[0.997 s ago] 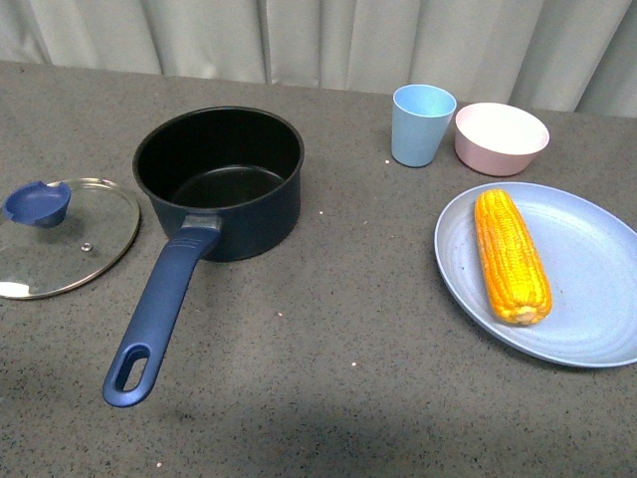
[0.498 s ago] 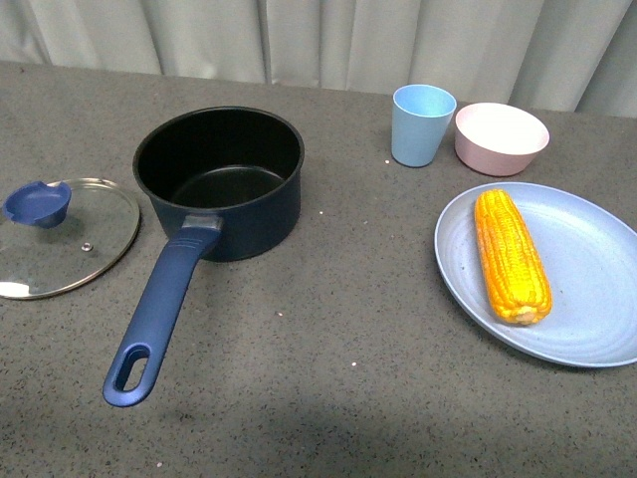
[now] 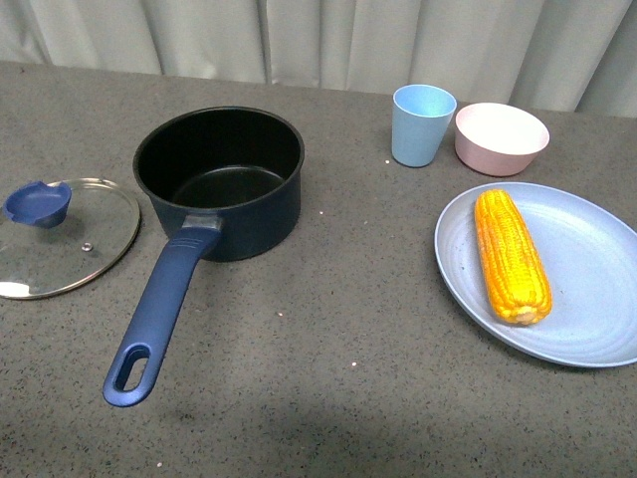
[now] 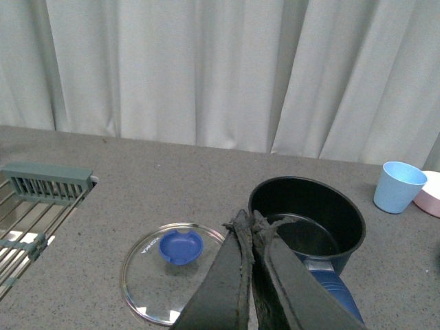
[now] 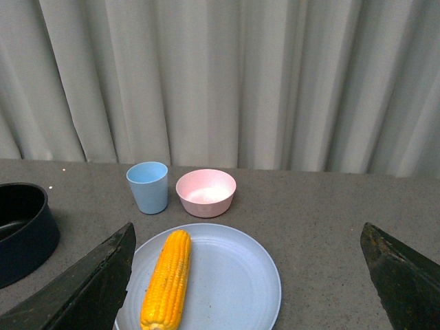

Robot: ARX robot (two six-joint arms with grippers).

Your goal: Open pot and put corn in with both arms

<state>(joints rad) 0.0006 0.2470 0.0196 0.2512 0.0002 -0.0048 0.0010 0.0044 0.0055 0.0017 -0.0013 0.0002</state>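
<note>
At the far left of the front view, a round glass lid with a blue knob [image 3: 62, 242] lies flat on the grey speckled surface [image 3: 348, 339], knob up and off the pot. In the left wrist view, a metal rack with a grey-green plastic end piece [image 4: 47, 181] sits on the side of the lid away from the pot.

The left gripper [image 4: 248, 221] shows only in its own wrist view. It hangs above the surface between lid and pot, with its two worn black fingers pressed together and nothing between them.

Just right of the lid stands the dark navy-blue saucepan [image 3: 219, 179], upright and uncovered, its black inside bare. Its long blue handle [image 3: 161, 304] points toward the camera and slightly left, with the oval hole at the near end.

Further right and farther back, a light blue cup [image 3: 422, 124] stands upright. A pink bowl [image 3: 501, 138] sits just beside it to the right.

In front of those two lies a pale blue round plate [image 3: 587, 299], well apart from the pot. The yellow-orange corn cob [image 3: 511, 255] rests on the left part of the plate, lying lengthwise away from the camera.

The right gripper [image 5: 247, 229] shows in its own wrist view, above the near side of the plate. Its two black fingers are spread wide and hold nothing. Pale pleated curtains [image 3: 299, 40] hang behind the surface.
</note>
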